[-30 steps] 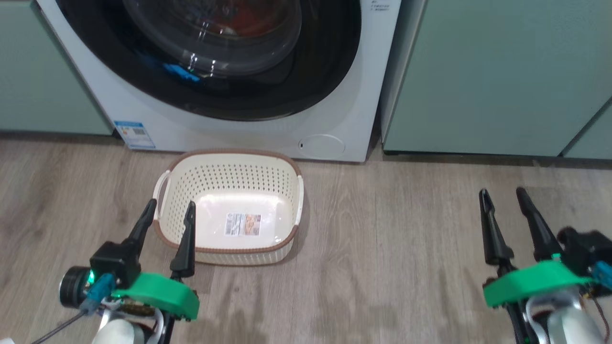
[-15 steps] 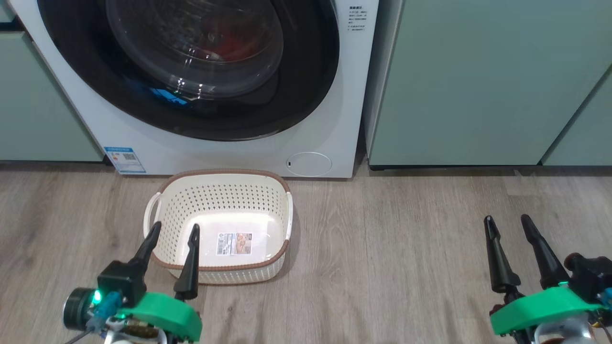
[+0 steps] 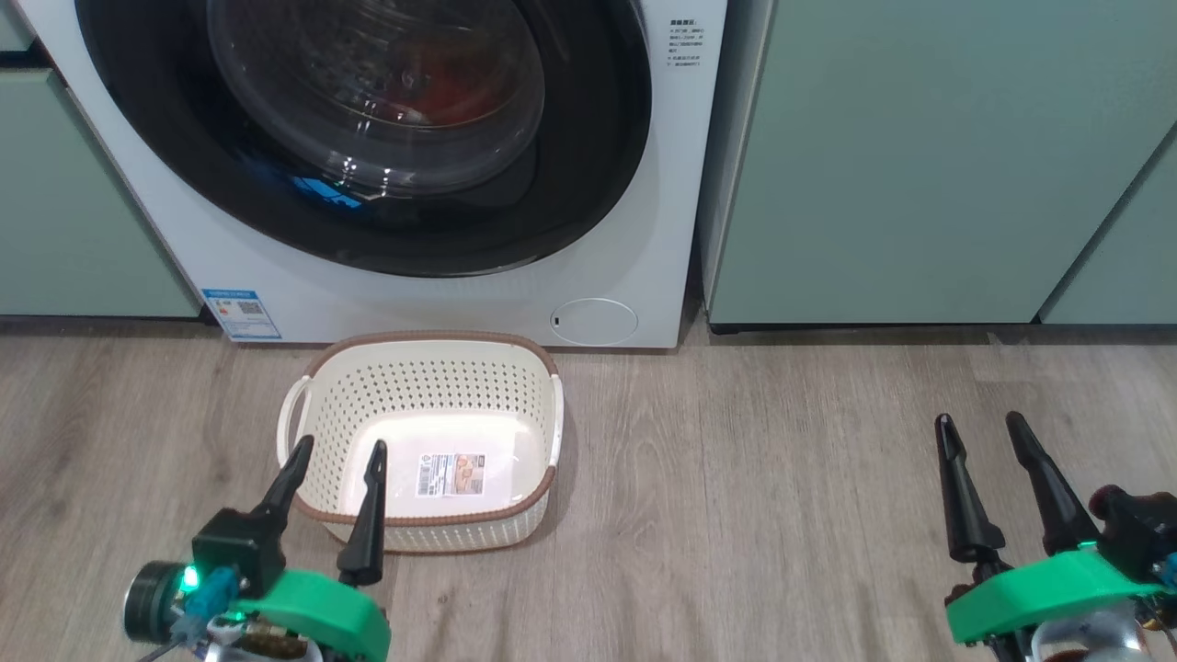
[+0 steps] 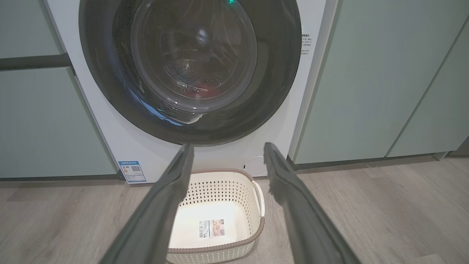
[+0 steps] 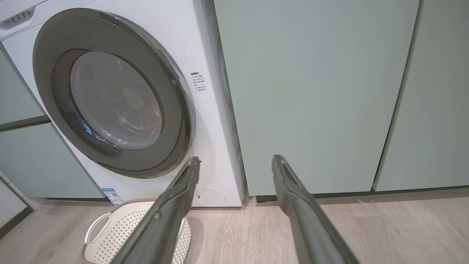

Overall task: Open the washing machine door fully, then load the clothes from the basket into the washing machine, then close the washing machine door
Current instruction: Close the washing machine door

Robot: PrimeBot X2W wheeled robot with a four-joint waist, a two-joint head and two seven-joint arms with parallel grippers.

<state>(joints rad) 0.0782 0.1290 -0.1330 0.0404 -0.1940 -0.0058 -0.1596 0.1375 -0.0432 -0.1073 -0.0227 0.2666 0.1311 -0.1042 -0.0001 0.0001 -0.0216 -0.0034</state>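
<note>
The white washing machine [image 3: 644, 230] stands ahead with its round glossy black door [image 3: 588, 138] lying flush against the front. Behind the glass bowl a patch of the red clothes [image 3: 451, 87] shows inside the drum, as it does in the left wrist view [image 4: 205, 90]. The cream basket [image 3: 432, 368] sits on the floor before the machine, with just a label on its bottom. My left gripper [image 3: 338, 452] is open low in front of the basket's near left corner. Far to the right, my right gripper [image 3: 979, 425] is open above bare floor.
Pale green cabinets [image 3: 919, 156] flank the machine on both sides. The round white filter cover [image 3: 594, 322] and blue energy sticker [image 3: 241, 314] sit low on the machine's front. Wood-look floor [image 3: 782, 478] stretches between the basket and my right gripper.
The head camera tilted up over the last second, so the whole scene slid down in view. Both grippers stay open and hold the same pose.
</note>
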